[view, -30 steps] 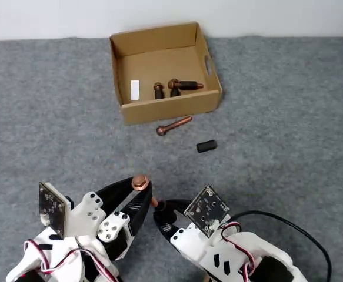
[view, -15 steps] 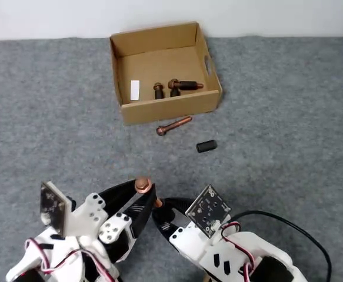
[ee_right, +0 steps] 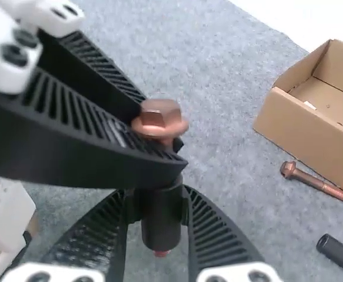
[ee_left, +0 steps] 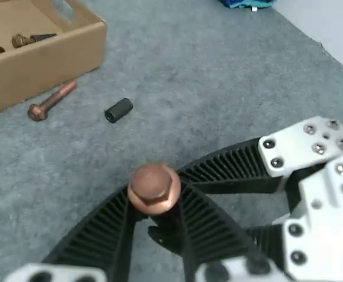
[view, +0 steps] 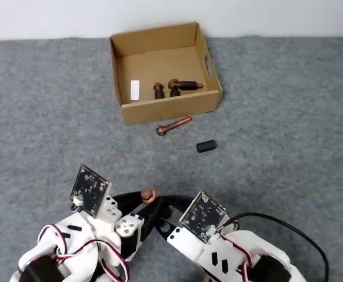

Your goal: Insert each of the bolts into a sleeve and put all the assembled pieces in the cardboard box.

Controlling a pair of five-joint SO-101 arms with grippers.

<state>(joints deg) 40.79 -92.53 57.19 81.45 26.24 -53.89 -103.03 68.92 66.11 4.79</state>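
My left gripper (ee_left: pixel 153 202) is shut on a copper bolt (ee_left: pixel 153 186), gripping it just under its hex head (view: pixel 147 195). The bolt's shank runs down into a black sleeve (ee_right: pixel 160 220) that my right gripper (ee_right: pixel 159 226) is shut on; the bolt's tip shows below the sleeve. Both grippers meet near the table's front edge (view: pixel 153 208). A loose copper bolt (view: pixel 173 125) lies in front of the cardboard box (view: pixel 165 108), and a loose black sleeve (view: pixel 206 145) lies nearer me. Inside the box rest three assembled pieces (view: pixel 180 86).
A white label (view: pixel 135 89) sits on the box floor. Grey carpet covers the table. A black cable (view: pixel 289 226) runs off the right arm's base at the front right.
The left arm has swung right and lowered, pushing the bolt farther down into the sleeve held by the right gripper. The loose bolt and sleeve have not moved.
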